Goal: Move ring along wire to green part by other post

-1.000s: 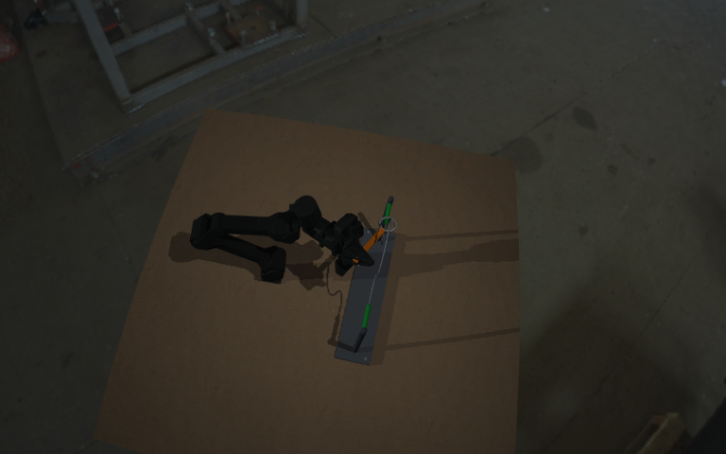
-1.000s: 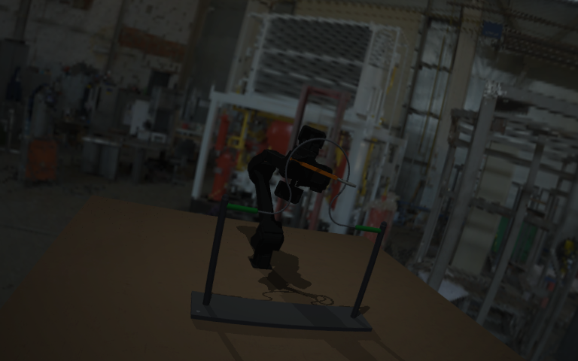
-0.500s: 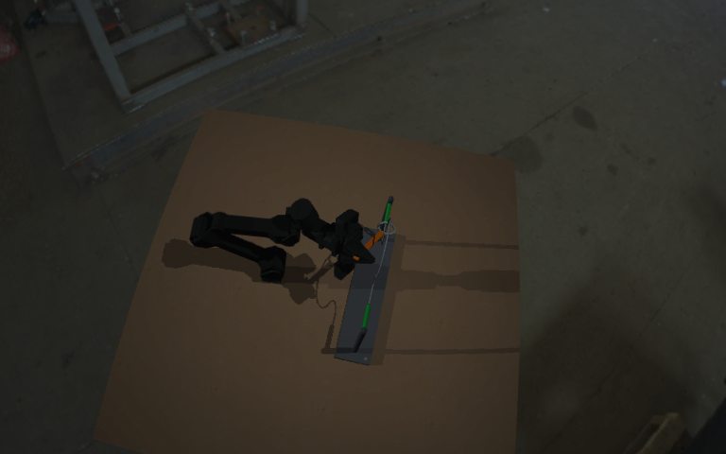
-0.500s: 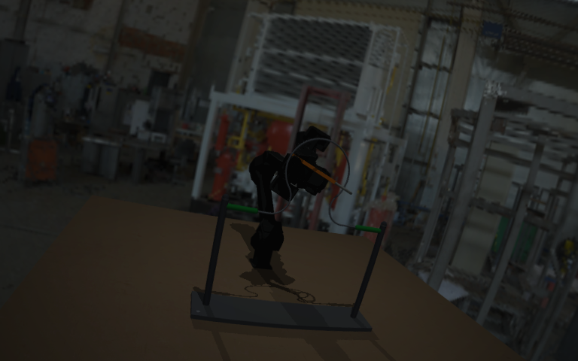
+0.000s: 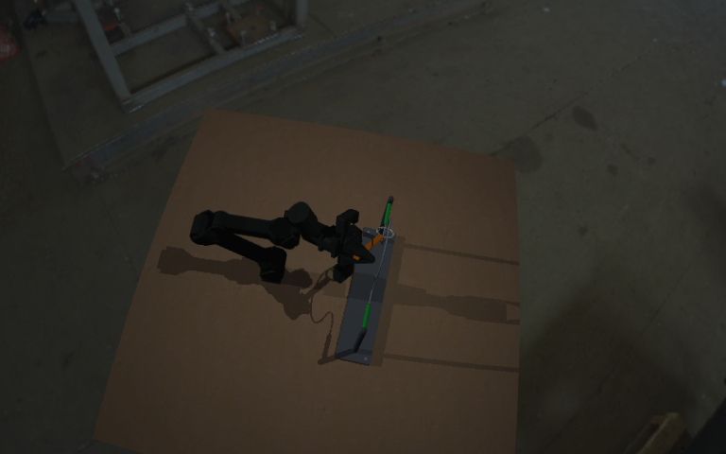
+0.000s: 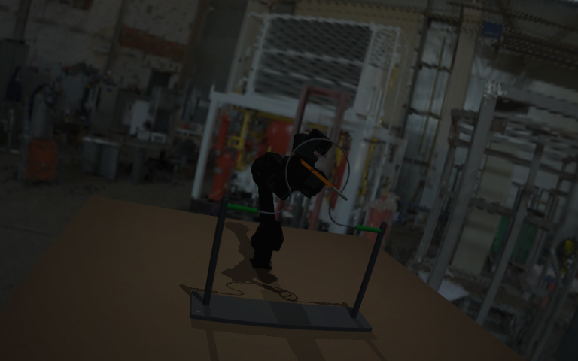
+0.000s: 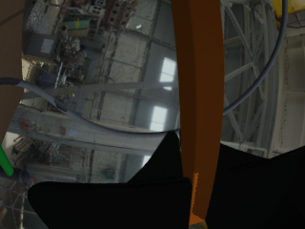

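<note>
The black parallel-jaw gripper (image 5: 366, 252) is clamped on the flat orange handle (image 5: 372, 244) of the ring tool; in the wrist view the handle (image 7: 196, 76) runs up from between the dark fingers. The small pale metal ring (image 5: 385, 233) sits at the handle's far end, above the dark grey base plate (image 5: 353, 342), near the far dark post (image 5: 389, 200) and its green wire section (image 5: 386, 212). In the exterior view the handle (image 6: 316, 172) slopes downward toward the right, its tip at the descending limb of the thin grey looped wire (image 6: 347, 170). Whether the ring clears the grey wire there cannot be judged; the light is poor and the ring appears edge-on. The second green section (image 6: 241, 207) adjoins the left post (image 6: 215, 250). The whole fixture stands on a brown board (image 5: 214, 347).
</note>
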Motion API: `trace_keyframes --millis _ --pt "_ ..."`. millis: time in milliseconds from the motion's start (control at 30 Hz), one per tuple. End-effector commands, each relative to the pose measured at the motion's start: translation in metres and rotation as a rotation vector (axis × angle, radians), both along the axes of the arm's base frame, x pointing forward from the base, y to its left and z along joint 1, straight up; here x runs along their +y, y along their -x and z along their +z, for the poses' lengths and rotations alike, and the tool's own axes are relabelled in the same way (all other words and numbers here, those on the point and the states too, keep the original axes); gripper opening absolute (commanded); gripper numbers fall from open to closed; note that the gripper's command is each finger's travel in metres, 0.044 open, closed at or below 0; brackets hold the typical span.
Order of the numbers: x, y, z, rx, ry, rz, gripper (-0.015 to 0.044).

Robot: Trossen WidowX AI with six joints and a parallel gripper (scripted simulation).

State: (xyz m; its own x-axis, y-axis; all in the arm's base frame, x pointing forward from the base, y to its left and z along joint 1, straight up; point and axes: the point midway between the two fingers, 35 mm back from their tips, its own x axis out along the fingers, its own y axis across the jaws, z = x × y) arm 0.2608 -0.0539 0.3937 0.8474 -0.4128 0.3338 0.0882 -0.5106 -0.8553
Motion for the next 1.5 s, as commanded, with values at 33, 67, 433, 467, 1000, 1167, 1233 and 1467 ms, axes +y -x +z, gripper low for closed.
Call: trace_keyframes --millis 33,67,433,467,1000,1167,1233,1467 --pt "-0.002 0.0 -0.004 0.003 0.014 -0.001 -0.015" --pt "-0.003 0.0 -0.005 0.003 0.013 -0.001 -0.015" --pt "-0.009 0.005 -0.02 -0.022 -0.055 -0.043 -0.015" --pt "-0.009 0.007 -0.023 -0.028 -0.074 -0.055 -0.015" --pt "-0.022 0.01 -0.079 -0.049 -0.436 -0.08 -0.015" --pt "-0.021 0.009 -0.097 -0.052 -0.56 -0.08 -0.015" --pt "-0.021 0.009 -0.104 -0.053 -0.61 -0.08 -0.015" --pt "-0.015 0.009 -0.129 -0.056 -0.78 -0.08 -0.015"
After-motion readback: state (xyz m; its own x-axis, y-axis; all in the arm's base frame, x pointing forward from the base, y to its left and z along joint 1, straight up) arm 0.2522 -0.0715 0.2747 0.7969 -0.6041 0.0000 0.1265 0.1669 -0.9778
